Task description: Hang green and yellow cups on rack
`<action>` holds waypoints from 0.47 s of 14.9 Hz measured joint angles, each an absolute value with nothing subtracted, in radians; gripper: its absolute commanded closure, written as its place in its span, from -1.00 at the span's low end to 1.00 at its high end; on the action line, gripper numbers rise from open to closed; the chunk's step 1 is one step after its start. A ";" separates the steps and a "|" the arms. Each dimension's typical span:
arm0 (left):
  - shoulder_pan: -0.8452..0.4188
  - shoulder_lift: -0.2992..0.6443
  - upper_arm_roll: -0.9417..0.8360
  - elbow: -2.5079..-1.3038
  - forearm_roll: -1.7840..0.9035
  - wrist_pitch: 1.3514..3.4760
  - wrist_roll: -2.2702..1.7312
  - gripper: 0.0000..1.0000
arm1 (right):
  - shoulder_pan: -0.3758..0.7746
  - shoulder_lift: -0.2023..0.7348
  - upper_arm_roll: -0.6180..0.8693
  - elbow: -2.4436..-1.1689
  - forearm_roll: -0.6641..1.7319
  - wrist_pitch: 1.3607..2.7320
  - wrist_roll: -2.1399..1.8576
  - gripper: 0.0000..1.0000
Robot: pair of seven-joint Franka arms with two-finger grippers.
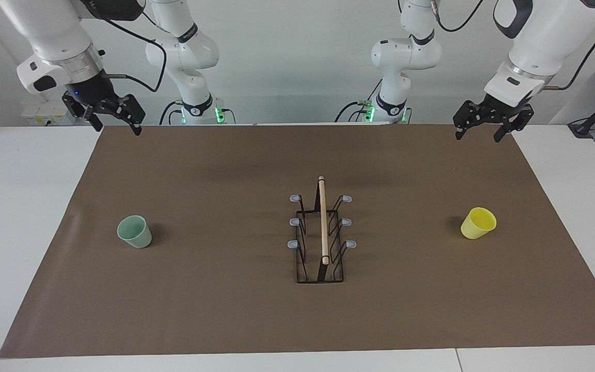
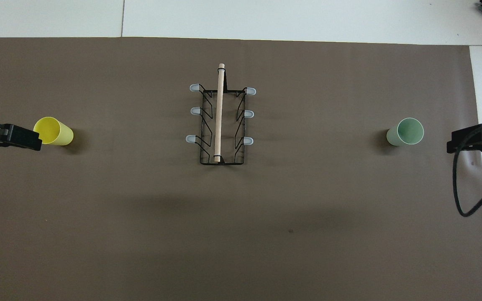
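Two cups unhung. Facing view: pale mint-green plastic cup and bright yellow plastic cup upright on desk, either end of black wire rack; left gripper and right gripper raised, fingers spread wide, empty. Overhead view: all six pegs bare, both hangings left.

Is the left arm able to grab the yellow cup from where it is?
Probably yes. The left gripper hangs open, and the yellow cup stands alone on the brown mat at that arm's end, with nothing in between.

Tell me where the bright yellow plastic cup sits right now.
The bright yellow plastic cup stands upright on the brown mat, toward the left arm's end of the table, level with the black wire rack at the middle.
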State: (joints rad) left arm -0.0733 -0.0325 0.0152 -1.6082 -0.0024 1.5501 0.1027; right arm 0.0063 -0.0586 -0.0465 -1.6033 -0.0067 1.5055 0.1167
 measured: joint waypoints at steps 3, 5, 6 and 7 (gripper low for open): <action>-0.073 -0.033 0.016 -1.608 -0.002 1.550 0.103 -1.00 | 0.009 -0.059 -0.043 -1.603 -0.007 1.504 0.117 -1.00; -0.073 -0.033 0.016 -1.609 -0.002 1.550 0.103 -1.00 | 0.011 -0.059 -0.040 -1.603 -0.012 1.503 0.117 -1.00; -0.073 -0.033 0.016 -1.610 -0.002 1.550 0.103 -0.96 | 0.011 -0.059 -0.039 -1.603 -0.021 1.502 0.117 -1.00; -0.073 -0.033 0.016 -1.610 -0.002 1.550 0.103 -0.93 | 0.011 -0.059 -0.039 -1.603 -0.025 1.502 0.117 -1.00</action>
State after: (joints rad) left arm -0.0733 -0.0330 0.0156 -1.6103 -0.0024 1.5500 0.1026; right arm 0.0112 -0.0586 -0.0385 -1.6035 -0.0245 1.5019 0.1166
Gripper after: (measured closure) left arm 0.004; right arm 0.000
